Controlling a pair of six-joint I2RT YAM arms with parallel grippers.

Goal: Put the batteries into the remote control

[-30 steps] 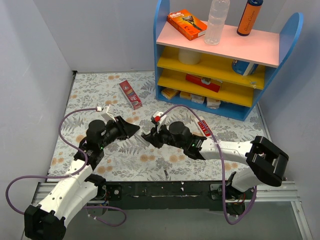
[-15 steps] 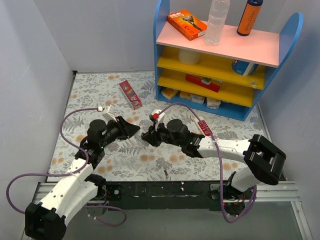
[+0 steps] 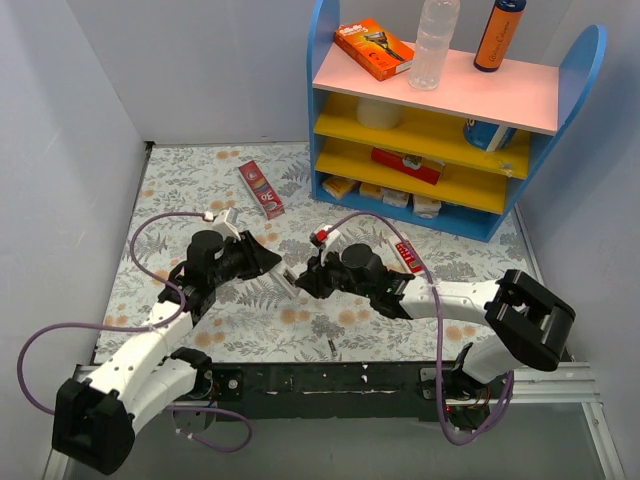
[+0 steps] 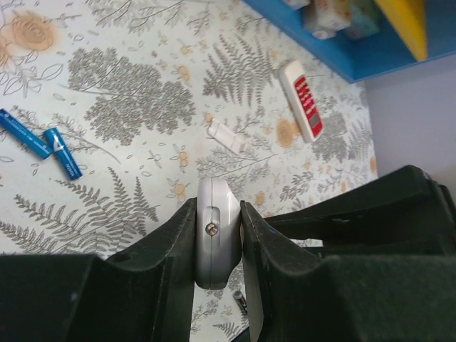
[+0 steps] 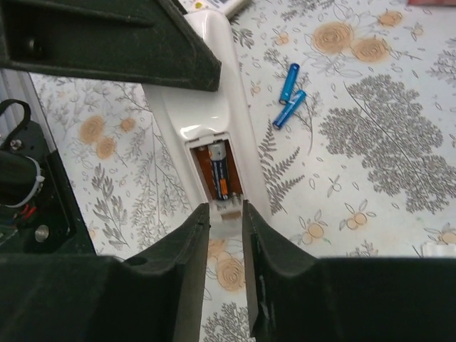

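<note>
Left hand [image 4: 217, 214]: clamps the remote's [image 4: 216, 246] end.
Right hand [image 5: 222, 214]: narrowly parted above remote's open bay [image 5: 203, 174].
Bay: one battery [image 5: 219, 169] inside.
Desk [image 5: 370, 128]: three loose batteries [image 5: 290, 108].

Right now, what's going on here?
The left tool is clamped on the white remote, whose battery bay is open. One battery sits in the bay; the slot beside it looks empty. The right tool hovers at the bay's end, jaws slightly apart, nothing visible between them. Two blue batteries and a black one lie loose on the table.
</note>
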